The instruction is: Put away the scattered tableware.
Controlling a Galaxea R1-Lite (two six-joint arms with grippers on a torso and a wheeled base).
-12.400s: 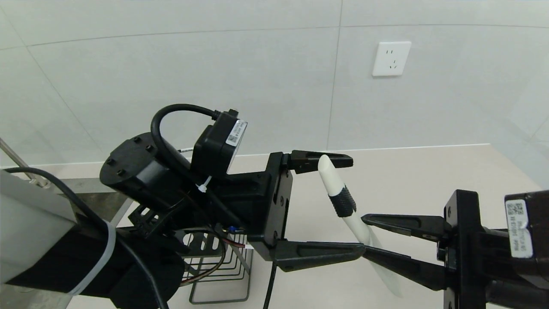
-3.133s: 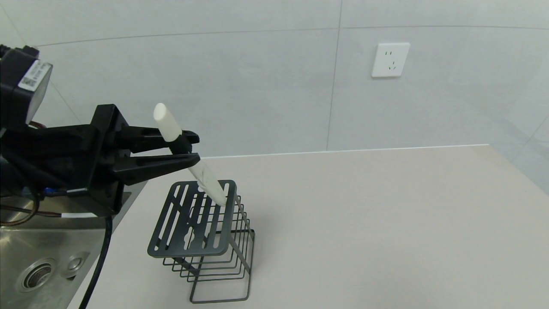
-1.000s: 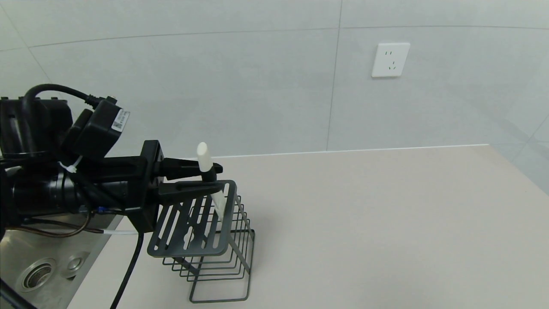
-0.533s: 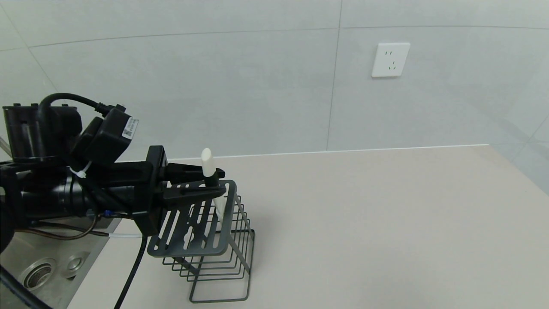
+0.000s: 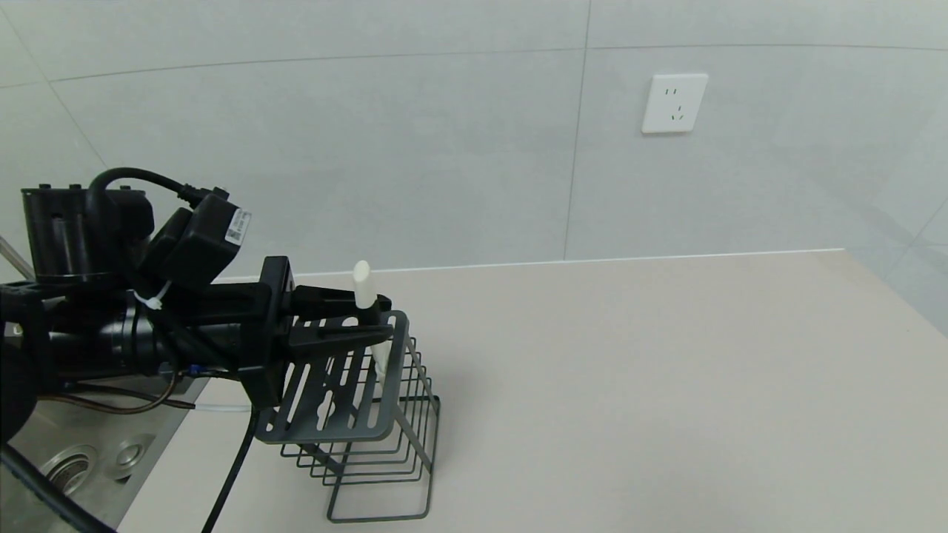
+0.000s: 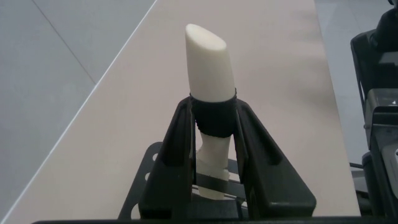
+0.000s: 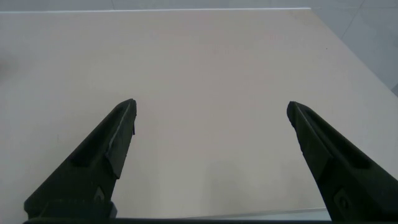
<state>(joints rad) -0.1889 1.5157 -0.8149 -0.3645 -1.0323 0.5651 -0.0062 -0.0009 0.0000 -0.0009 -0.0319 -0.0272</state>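
The left gripper point(image 5: 385, 317) is pinching a white knife point(image 5: 362, 281) by its black collar. The handle points up and the blade goes down into the far right corner of the slotted top of the dark wire rack point(image 5: 337, 392). The rack stands at the left of the bench point(image 5: 629, 385), beside a sink point(image 5: 67, 466). The right gripper point(image 7: 211, 112) is spread wide above the bench.
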